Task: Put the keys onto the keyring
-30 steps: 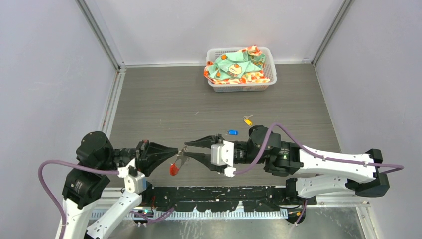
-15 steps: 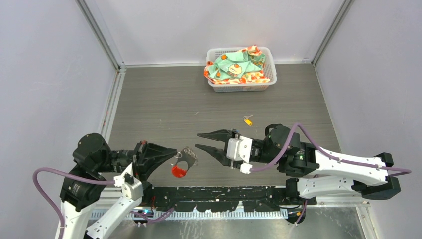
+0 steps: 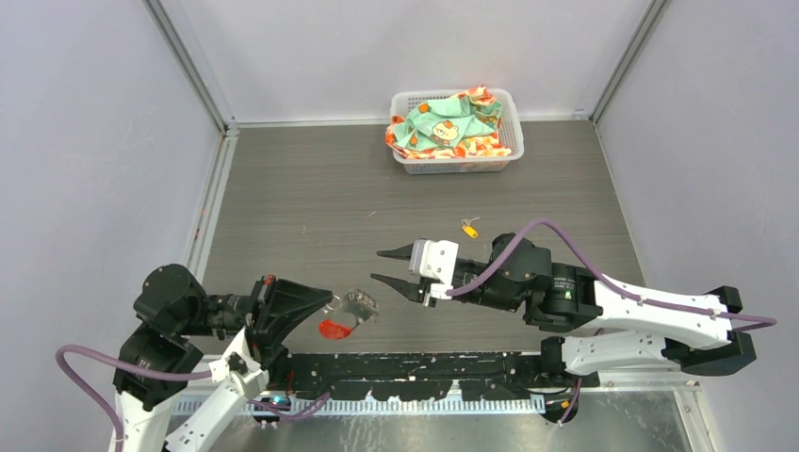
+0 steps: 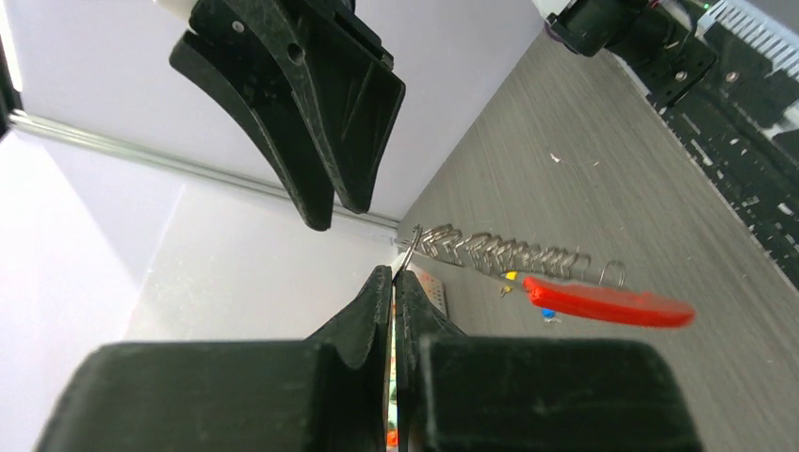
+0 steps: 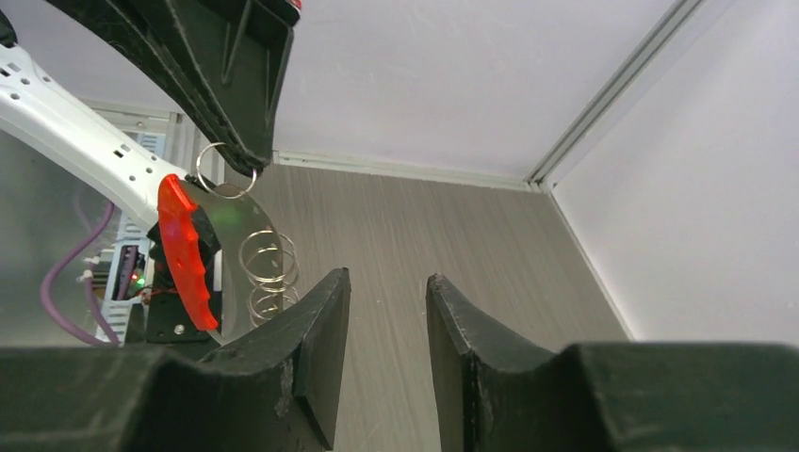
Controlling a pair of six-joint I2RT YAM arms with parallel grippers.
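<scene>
My left gripper (image 3: 327, 302) is shut on the thin ring of the keyring (image 3: 356, 305). Its chain-like bunch and red tag (image 3: 333, 329) hang high above the table near the front edge. In the left wrist view the closed tips (image 4: 394, 273) pinch the ring, and the chain (image 4: 490, 252) and red tag (image 4: 603, 301) stretch to the right. My right gripper (image 3: 379, 266) stands open and empty, a short way right of the keyring. The yellow-tagged key (image 3: 468, 227) lies on the table behind my right arm. The blue-tagged key (image 4: 548, 314) shows only in the left wrist view.
A white basket (image 3: 509, 102) holding a patterned cloth (image 3: 443, 124) stands at the back of the table. Grey walls close in the left, right and far sides. A black rail (image 3: 424, 365) runs along the near edge between the arm bases.
My right gripper has drawn back to the right, away from the keyring, and opened a little wider. My left gripper has moved slightly toward the near edge with the keyring in it.
</scene>
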